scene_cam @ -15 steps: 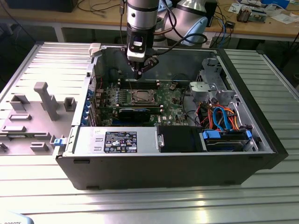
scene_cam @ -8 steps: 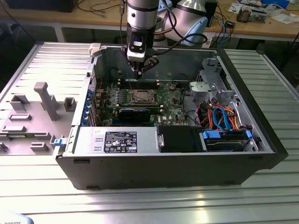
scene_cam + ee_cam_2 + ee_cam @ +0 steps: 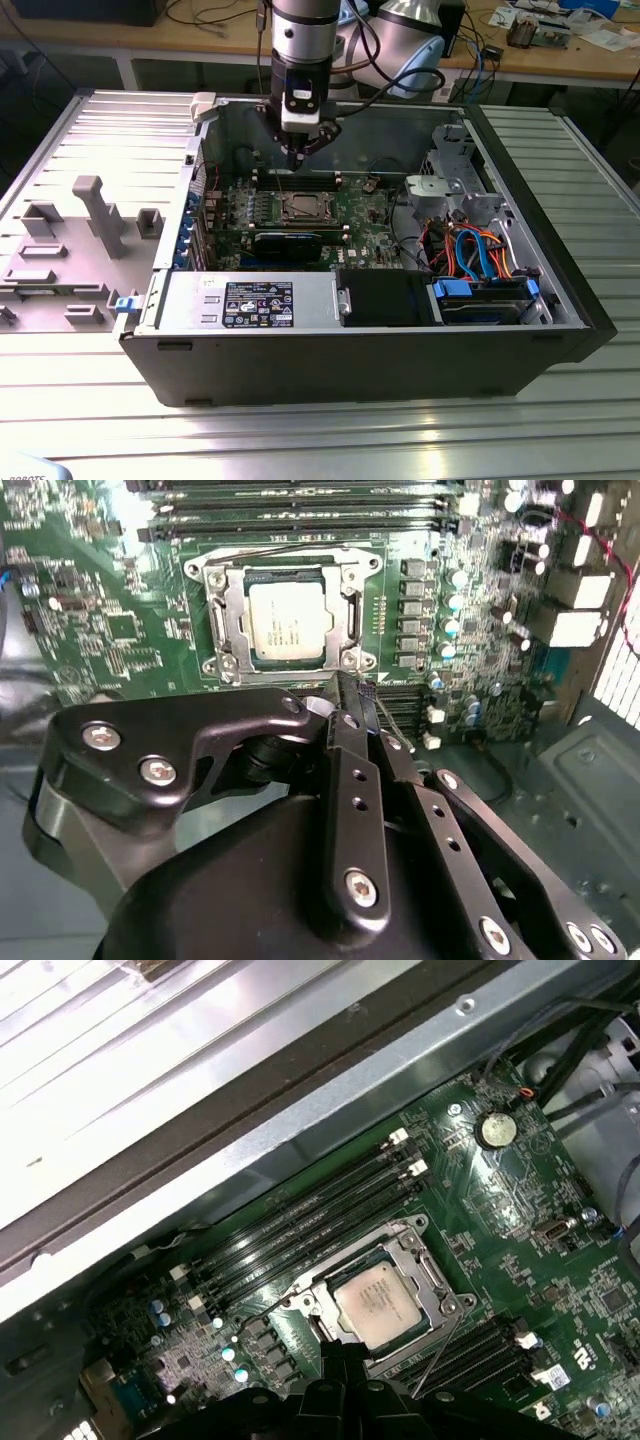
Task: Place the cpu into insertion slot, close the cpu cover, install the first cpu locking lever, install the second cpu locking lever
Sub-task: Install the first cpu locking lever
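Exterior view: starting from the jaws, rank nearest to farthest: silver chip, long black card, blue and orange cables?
1. Silver chip, just beneath.
2. Long black card, nearer the camera.
3. Blue and orange cables, at the exterior view's right.

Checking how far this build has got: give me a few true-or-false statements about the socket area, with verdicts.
1. The cpu lies in the insertion slot. True.
2. The pincer grips the cpu. False: it hangs above the green board, apart from the cpu.
3. The cpu cover lies down around the cpu. True.
4. The computer case is closed by a lid. False: it is open, with the green board exposed.
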`<action>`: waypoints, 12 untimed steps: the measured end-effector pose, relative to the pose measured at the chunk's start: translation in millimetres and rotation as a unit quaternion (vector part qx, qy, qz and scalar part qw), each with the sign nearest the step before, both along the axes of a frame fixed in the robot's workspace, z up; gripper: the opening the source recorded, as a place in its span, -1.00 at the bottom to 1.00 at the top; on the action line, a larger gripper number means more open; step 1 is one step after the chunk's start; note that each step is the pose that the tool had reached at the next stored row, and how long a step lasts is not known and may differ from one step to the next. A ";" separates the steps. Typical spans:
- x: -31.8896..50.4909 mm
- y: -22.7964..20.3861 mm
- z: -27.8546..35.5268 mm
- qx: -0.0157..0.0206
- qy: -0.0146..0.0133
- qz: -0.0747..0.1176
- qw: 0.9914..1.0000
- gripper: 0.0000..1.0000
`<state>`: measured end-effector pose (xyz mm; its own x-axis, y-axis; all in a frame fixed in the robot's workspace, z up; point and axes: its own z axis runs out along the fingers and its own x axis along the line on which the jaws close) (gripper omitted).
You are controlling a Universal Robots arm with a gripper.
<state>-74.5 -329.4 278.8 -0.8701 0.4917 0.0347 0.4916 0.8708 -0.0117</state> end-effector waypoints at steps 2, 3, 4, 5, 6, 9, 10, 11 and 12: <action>0.0 0.0 -0.2 0.000 -0.002 0.014 1.000 -0.79; 0.0 0.0 -0.3 0.000 -0.002 0.016 1.000 -0.79; 0.0 0.0 -0.3 0.000 -0.002 0.016 1.000 -0.79; 0.1 0.0 -0.5 0.000 -0.002 0.017 1.000 -0.79; 0.1 0.0 -0.7 0.000 -0.003 0.018 1.000 -0.79; 0.1 0.0 -1.4 0.000 -0.006 0.020 1.000 -0.79; 0.1 0.0 -1.7 0.000 -0.007 0.020 1.000 -0.79; 0.1 0.0 -2.5 0.000 -0.011 0.021 1.000 -0.79; 0.1 0.0 -3.3 0.000 -0.016 0.026 1.000 -0.79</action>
